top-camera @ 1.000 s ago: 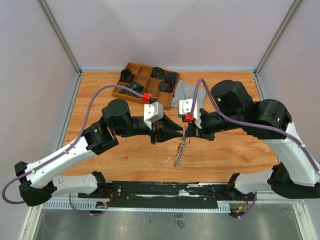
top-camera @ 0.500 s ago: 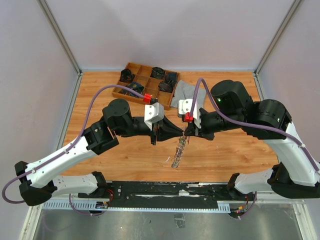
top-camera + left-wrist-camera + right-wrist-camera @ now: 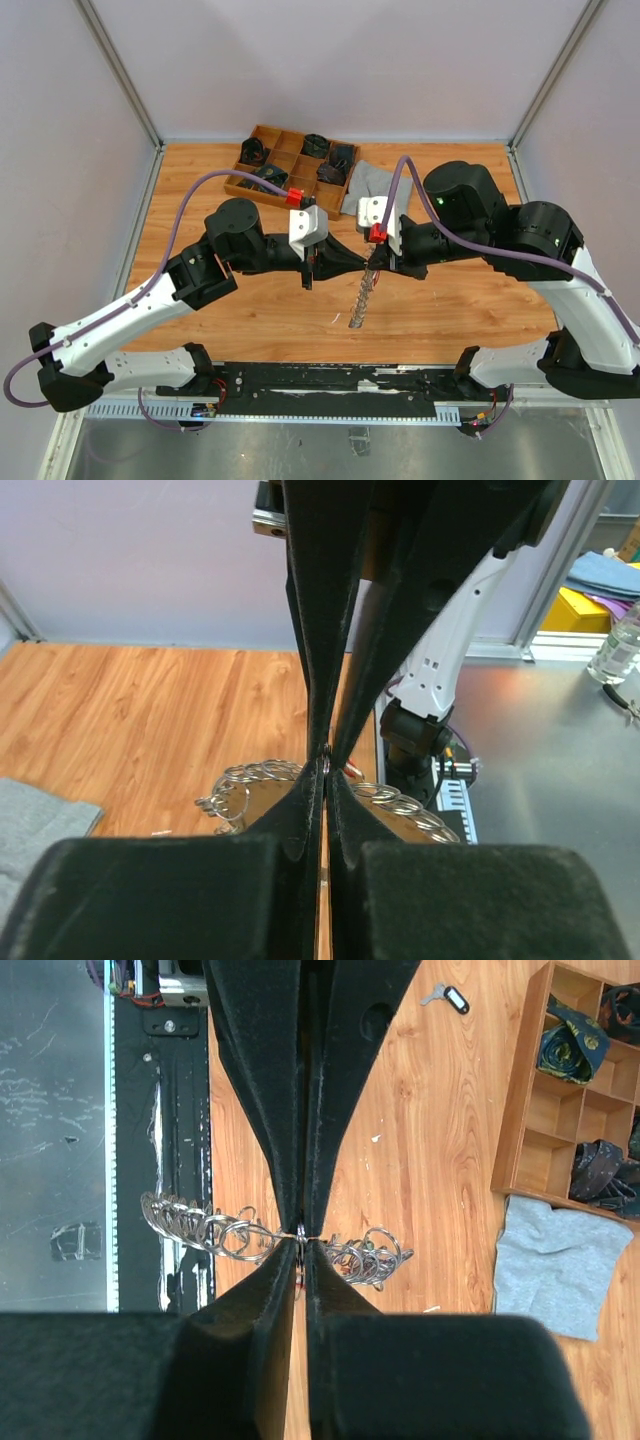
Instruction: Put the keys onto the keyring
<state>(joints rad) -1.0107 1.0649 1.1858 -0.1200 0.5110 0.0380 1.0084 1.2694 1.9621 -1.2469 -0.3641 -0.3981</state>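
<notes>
The keyring (image 3: pixel 362 298) is a bunch of linked silver rings that hangs above the table between the two arms. My left gripper (image 3: pixel 362 263) and right gripper (image 3: pixel 374 263) meet tip to tip at its top, and the left is shut on it while the right is just starting to open. In the left wrist view the fingertips (image 3: pixel 325 765) pinch the wire, with rings (image 3: pixel 250 780) spreading to either side. From the right wrist the gripper (image 3: pixel 302 1240) is just starting to open at the keyring (image 3: pixel 200 1228). One key with a dark tag (image 3: pixel 445 998) lies on the wood. A bit of red shows by the tips.
A wooden compartment tray (image 3: pixel 293 166) with dark items stands at the back. A grey cloth (image 3: pixel 370 185) lies beside it. A small white scrap (image 3: pixel 337 318) lies on the table near the hanging rings. The table's front edge and black rail (image 3: pixel 330 380) are just below.
My left gripper has closed onto the keyring's top next to the right gripper. The hanging rings have swung slightly. The right gripper has just begun to open.
</notes>
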